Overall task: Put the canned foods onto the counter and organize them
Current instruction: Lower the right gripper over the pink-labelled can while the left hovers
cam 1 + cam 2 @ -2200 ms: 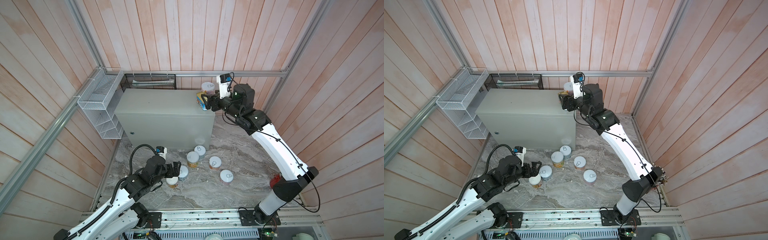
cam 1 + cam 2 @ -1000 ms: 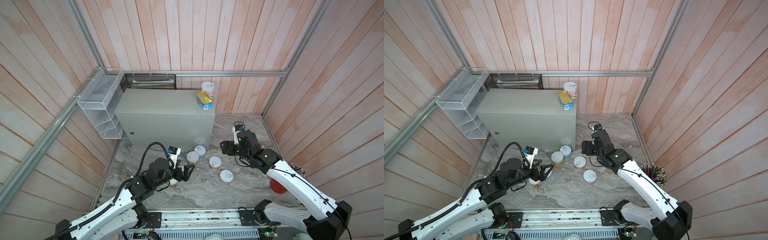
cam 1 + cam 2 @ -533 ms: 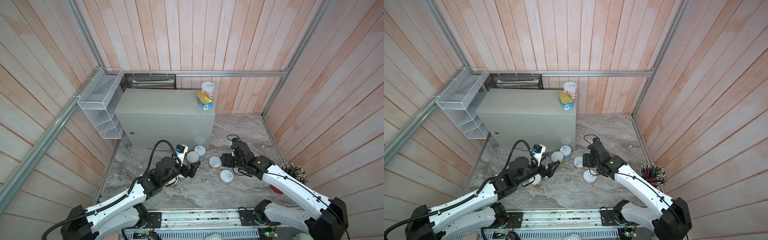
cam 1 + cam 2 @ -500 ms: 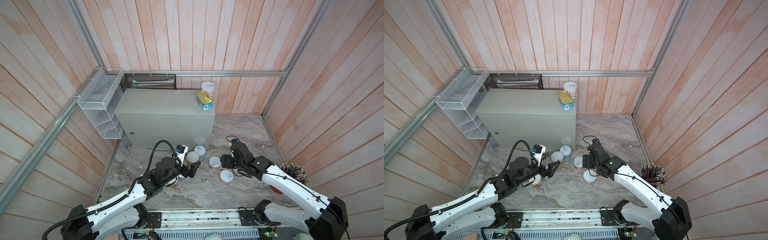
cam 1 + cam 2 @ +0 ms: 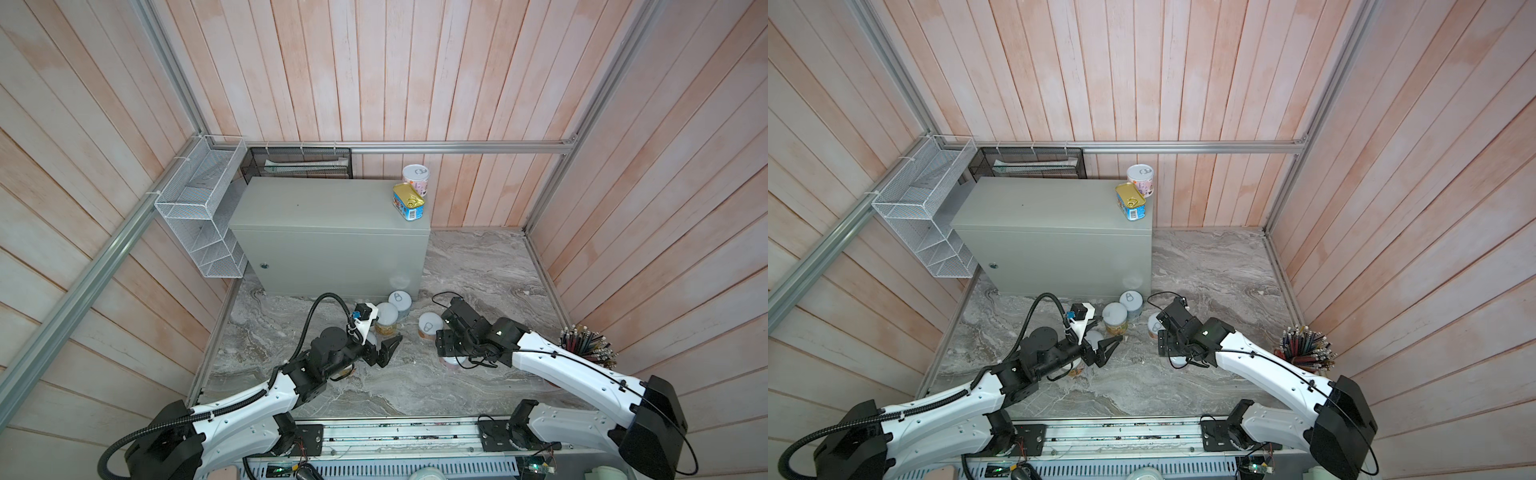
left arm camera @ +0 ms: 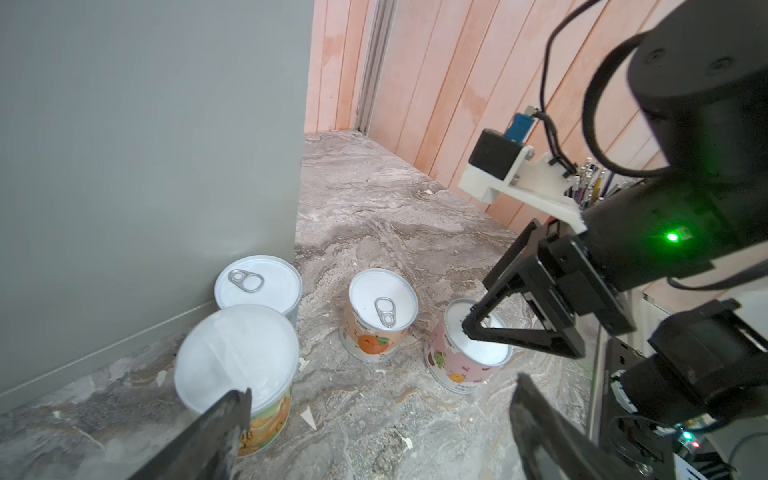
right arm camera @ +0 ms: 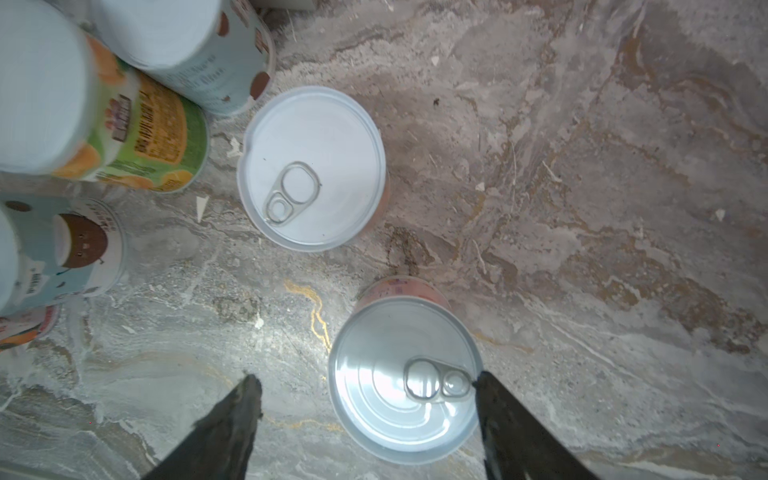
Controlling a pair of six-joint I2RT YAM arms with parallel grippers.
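Note:
The grey counter (image 5: 328, 208) carries a pink-labelled can (image 5: 415, 179) and a gold-topped blue tin (image 5: 408, 202) at its right end. Several cans stand on the marble floor before it, among them a plain-lid orange can (image 6: 237, 357) and a pull-tab can (image 7: 311, 166). My right gripper (image 7: 365, 386) is open and straddles a pink can (image 7: 403, 382). One fingertip (image 7: 486, 395) touches its rim; the other stands apart. My left gripper (image 6: 380, 399) hangs wide open and empty low over the floor, with the plain-lid can beside one finger (image 6: 224, 432).
A red cup of pencils (image 5: 586, 345) stands at the right wall beside my right forearm. A white wire basket (image 5: 199, 208) hangs on the left wall next to the counter, and a black mesh tray (image 5: 299, 162) sits behind it. Both arms meet near the cans.
My right arm has left the tin on the counter, come down to the floor and settled over the pink can. My left gripper has reached rightwards towards the cans.

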